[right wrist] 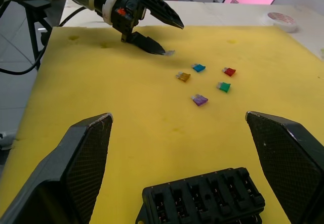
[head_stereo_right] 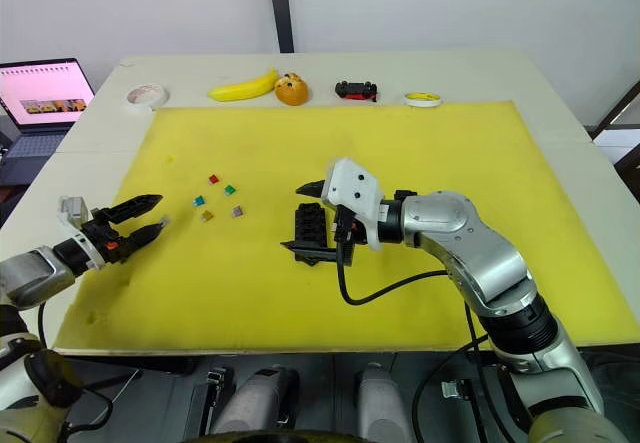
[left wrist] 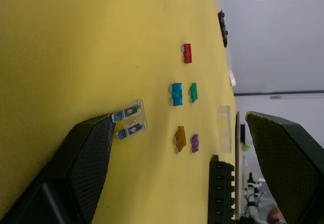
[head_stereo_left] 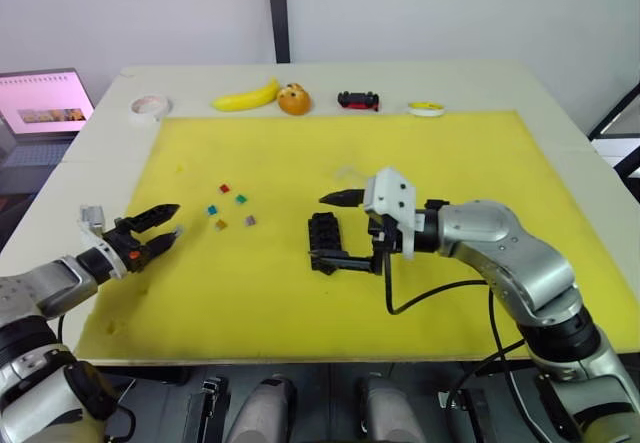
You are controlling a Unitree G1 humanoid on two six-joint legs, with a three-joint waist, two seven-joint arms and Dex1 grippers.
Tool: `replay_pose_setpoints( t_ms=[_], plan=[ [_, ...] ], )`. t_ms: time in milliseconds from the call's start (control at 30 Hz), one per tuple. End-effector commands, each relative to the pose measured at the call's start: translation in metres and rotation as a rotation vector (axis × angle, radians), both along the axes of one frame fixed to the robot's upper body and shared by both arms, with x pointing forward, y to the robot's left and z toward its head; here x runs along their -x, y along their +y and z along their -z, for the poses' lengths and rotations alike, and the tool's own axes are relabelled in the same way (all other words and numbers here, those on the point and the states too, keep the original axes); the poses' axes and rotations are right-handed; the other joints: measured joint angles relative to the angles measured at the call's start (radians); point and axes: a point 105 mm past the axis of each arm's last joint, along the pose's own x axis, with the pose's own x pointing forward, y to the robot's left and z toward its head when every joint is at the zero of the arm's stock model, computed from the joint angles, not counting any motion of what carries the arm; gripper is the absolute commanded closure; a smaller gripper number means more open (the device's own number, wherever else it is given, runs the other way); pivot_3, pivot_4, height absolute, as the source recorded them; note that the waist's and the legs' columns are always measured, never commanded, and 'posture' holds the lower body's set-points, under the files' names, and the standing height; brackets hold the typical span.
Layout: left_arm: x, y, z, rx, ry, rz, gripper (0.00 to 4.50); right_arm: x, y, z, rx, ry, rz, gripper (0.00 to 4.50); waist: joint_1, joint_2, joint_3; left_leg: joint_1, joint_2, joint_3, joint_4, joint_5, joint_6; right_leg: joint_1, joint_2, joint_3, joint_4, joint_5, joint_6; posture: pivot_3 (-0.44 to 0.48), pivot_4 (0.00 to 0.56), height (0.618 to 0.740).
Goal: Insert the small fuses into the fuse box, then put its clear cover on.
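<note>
The black fuse box [head_stereo_left: 325, 238] lies mid-mat, below the fingers of my open right gripper [head_stereo_left: 342, 230], which holds nothing. Five small fuses sit to its left: red [head_stereo_left: 225, 187], green [head_stereo_left: 241, 199], blue [head_stereo_left: 212, 209], orange-brown [head_stereo_left: 221, 224] and purple [head_stereo_left: 250, 220]. A greyish see-through fuse [left wrist: 130, 119] rests on the mat, touching one fingertip of my open left gripper [head_stereo_left: 160, 225]. The clear cover [left wrist: 224, 128] lies flat on the mat just beyond the fuse box.
The yellow mat [head_stereo_left: 450, 153] covers most of the table. Along the far edge stand a tape roll [head_stereo_left: 150, 107], a banana [head_stereo_left: 247, 96], an orange [head_stereo_left: 293, 99], a black-and-red toy car [head_stereo_left: 358, 100] and a yellow ring [head_stereo_left: 426, 109]. A laptop [head_stereo_left: 45, 103] sits far left.
</note>
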Motion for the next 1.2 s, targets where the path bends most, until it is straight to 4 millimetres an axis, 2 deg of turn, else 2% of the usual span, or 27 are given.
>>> replay_pose_setpoints(
  t_ms=[33, 133, 233, 300, 667, 767, 833, 900, 1200],
  plan=[
    [-0.002, -0.008, 0.02, 0.002, 0.076, 0.005, 0.17, 0.002, -0.001, -0.015, -0.012, -0.06, -0.007, 0.0, 0.001, 0.001, 0.0, 0.0, 0.0, 0.0, 0.0, 0.0, 0.0, 0.0, 0.0, 0.0, 0.0, 0.0, 0.0, 0.0, 0.15, 0.74],
    [-0.002, -0.008, 0.021, 0.012, 0.076, 0.008, 0.17, 0.002, -0.002, -0.016, -0.014, -0.06, -0.004, 0.0, 0.003, 0.001, -0.001, 0.0, 0.0, 0.0, 0.0, 0.0, 0.0, 0.0, 0.0, 0.0, 0.0, 0.0, 0.0, 0.0, 0.15, 0.74],
    [-0.002, -0.008, 0.023, 0.013, 0.081, 0.003, 1.04, 0.002, -0.002, -0.016, -0.015, -0.059, 0.0, 0.0, 0.003, 0.001, -0.001, 0.0, 0.0, 0.0, 0.0, 0.0, 0.001, 0.0, 0.0, 0.0, 0.0, 0.0, 0.0, 0.0, 0.15, 0.74],
    [-0.001, -0.007, 0.025, 0.01, 0.089, 0.002, 1.98, 0.002, -0.003, -0.016, -0.015, -0.058, 0.003, 0.0, 0.003, 0.001, -0.001, 0.0, 0.0, 0.0, 0.0, 0.0, 0.0, 0.0, 0.0, 0.0, 0.0, 0.0, 0.0, 0.0, 0.15, 0.74],
    [0.0, -0.006, 0.032, 0.008, 0.099, -0.007, 1.98, 0.001, -0.004, -0.017, -0.011, -0.059, 0.008, 0.0, 0.004, 0.001, -0.001, 0.0, 0.0, 0.0, 0.0, 0.0, 0.001, 0.0, 0.0, 0.0, 0.0, 0.0, 0.0, 0.0, 0.15, 0.74],
    [0.001, -0.008, 0.042, -0.027, 0.122, -0.004, 1.98, 0.001, -0.005, -0.016, -0.009, -0.059, 0.009, 0.0, 0.004, 0.002, -0.001, 0.0, 0.0, 0.0, 0.0, 0.0, 0.001, 0.0, 0.0, 0.0, 0.0, 0.0, 0.0, 0.0, 0.15, 0.74],
    [0.001, -0.01, 0.043, -0.028, 0.123, 0.003, 2.56, 0.001, -0.005, -0.016, -0.007, -0.058, 0.01, 0.0, 0.004, 0.003, -0.002, 0.0, 0.0, 0.0, 0.0, 0.0, 0.001, 0.001, 0.0, 0.0, 0.0, 0.0, 0.0, 0.0, 0.15, 0.74],
    [0.001, -0.011, 0.043, -0.026, 0.119, 0.007, 3.37, 0.001, -0.005, -0.016, -0.006, -0.057, 0.01, 0.0, 0.004, 0.003, -0.002, 0.0, 0.0, 0.0, 0.0, -0.001, 0.001, 0.001, 0.0, 0.0, 0.0, 0.0, 0.0, 0.0, 0.15, 0.74],
    [0.002, -0.008, 0.044, -0.032, 0.127, 0.001, 3.37, 0.001, -0.006, -0.016, -0.001, -0.054, 0.012, 0.0, 0.0, 0.003, -0.002, 0.0, 0.0, 0.0, 0.0, -0.002, 0.003, 0.0, 0.0, 0.0, 0.0, 0.0, 0.0, 0.0, 0.15, 0.74]
  ],
)
